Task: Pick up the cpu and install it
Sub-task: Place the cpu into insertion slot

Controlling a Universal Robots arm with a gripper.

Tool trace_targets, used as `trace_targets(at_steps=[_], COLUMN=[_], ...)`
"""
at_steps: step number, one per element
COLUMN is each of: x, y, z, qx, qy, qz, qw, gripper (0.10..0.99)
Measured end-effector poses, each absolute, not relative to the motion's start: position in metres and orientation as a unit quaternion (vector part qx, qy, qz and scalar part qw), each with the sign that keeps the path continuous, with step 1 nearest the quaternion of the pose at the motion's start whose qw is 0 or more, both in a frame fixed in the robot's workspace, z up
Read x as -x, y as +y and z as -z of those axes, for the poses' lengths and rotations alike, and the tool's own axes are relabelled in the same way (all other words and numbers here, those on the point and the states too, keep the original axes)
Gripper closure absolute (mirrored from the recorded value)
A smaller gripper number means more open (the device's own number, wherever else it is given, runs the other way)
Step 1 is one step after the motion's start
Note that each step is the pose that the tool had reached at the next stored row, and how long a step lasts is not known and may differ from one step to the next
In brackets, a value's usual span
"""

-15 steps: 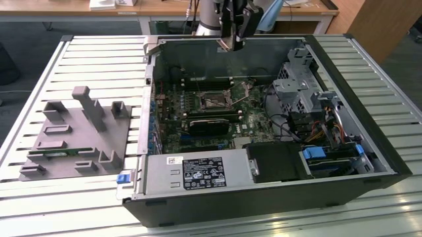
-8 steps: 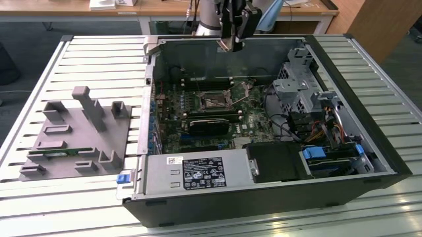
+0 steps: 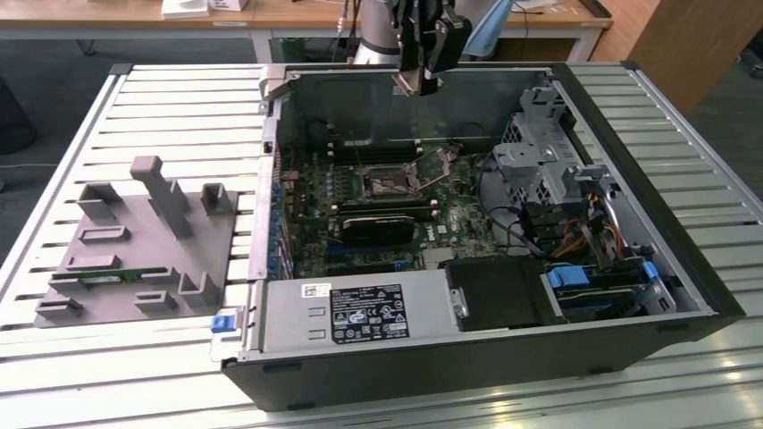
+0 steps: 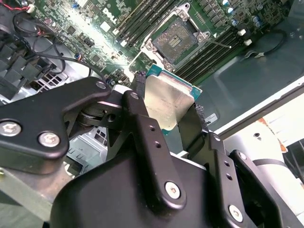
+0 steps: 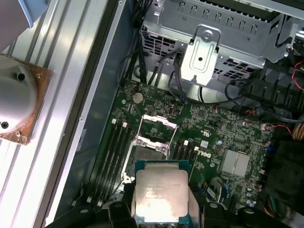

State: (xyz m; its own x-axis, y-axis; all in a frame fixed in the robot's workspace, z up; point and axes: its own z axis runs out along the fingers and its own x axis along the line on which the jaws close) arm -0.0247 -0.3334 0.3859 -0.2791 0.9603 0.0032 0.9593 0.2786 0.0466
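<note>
The gripper [image 4: 168, 111], closed tight on two opposite edges of the cpu [image 4: 170, 97], holds it silver top showing in the air above the open socket [image 4: 178, 40] of the motherboard [image 5: 213, 137] inside the computer case [image 3: 477, 366].

Here's the open computer case [image 3: 477, 375] lying on the slatted table [image 3: 179, 107], with the tray [image 3: 131, 259] just beside it on the exterior view's left and the memory stick [image 3: 113, 276] lying along the tray's near part. Inside, the socket [image 3: 384, 183] sits mid-motherboard [image 3: 357, 241], the power supply [image 3: 357, 313] at the near end, the drive cage [image 3: 537, 161] along the exterior view's right. Up over the case's far wall, the gripper [image 3: 417, 85] has the cpu [image 5: 160, 194] between its fingers, above the socket and apart from it.
</note>
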Motion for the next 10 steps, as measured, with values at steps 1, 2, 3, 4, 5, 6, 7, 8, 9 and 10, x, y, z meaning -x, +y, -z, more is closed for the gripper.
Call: trace_targets(at_steps=[1,2,3,4,5,6,7,8,9,10], x=[0.0247,0.0247,0.0248,0.0247,0.0247,0.0247,0.0247,0.0247,0.0247,0.0248], y=[-0.3334,-0.3334,-0.3334,-0.3334,-0.3334,-0.3334,-0.3334,-0.3334,-0.3334,-0.3334], z=[-0.3853,-0.3848,-0.3841,-0.3834,-0.3828,-0.3821,-0.3814,-0.3807,-0.3799,-0.3790], qx=[-0.601,-0.602,-0.603,-0.604,-0.604,-0.604,-0.604,-0.604,-0.604,-0.604], qy=[0.799,0.798,0.797,0.797,0.797,0.796,0.796,0.796,0.796,0.796], qz=[-0.020,-0.020,-0.020,-0.020,-0.019,-0.019,-0.019,-0.019,-0.019,-0.019], qw=[0.013,0.013,0.013,0.013,0.013,0.013,0.013,0.013,0.013,0.013], gripper=[0.557,0.557,0.557,0.557,0.557,0.557,0.557,0.557,0.557,0.557])
